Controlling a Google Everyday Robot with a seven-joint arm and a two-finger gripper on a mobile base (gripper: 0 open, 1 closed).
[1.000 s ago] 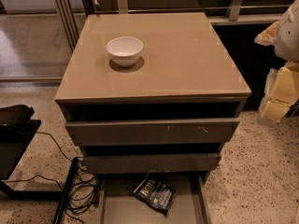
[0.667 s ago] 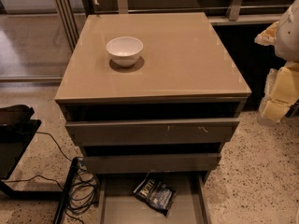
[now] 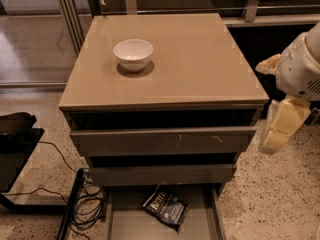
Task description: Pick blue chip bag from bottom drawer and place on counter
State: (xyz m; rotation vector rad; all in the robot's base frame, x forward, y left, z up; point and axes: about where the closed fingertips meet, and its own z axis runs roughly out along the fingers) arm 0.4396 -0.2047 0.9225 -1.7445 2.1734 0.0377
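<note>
The blue chip bag (image 3: 166, 208) lies crumpled on the flat grey floor of the open bottom drawer (image 3: 125, 224), near its back, under the two drawers above. The counter (image 3: 200, 59) is the glossy taupe top of the cabinet. My gripper (image 3: 261, 109) hangs in the air off the cabinet's right side, level with the counter edge and the top drawer. It is well above and to the right of the bag. Its cream fingers (image 3: 281, 126) stand apart with nothing between them.
A white bowl (image 3: 133, 54) sits on the counter's left rear part. The middle drawer (image 3: 160, 141) juts out slightly above the bag. Black cables (image 3: 87, 204) and a black stand (image 3: 15, 149) lie on the speckled floor to the left.
My gripper has shifted a little down and to the left, closer to the cabinet's right front corner. The bag, bowl and drawers have not moved.
</note>
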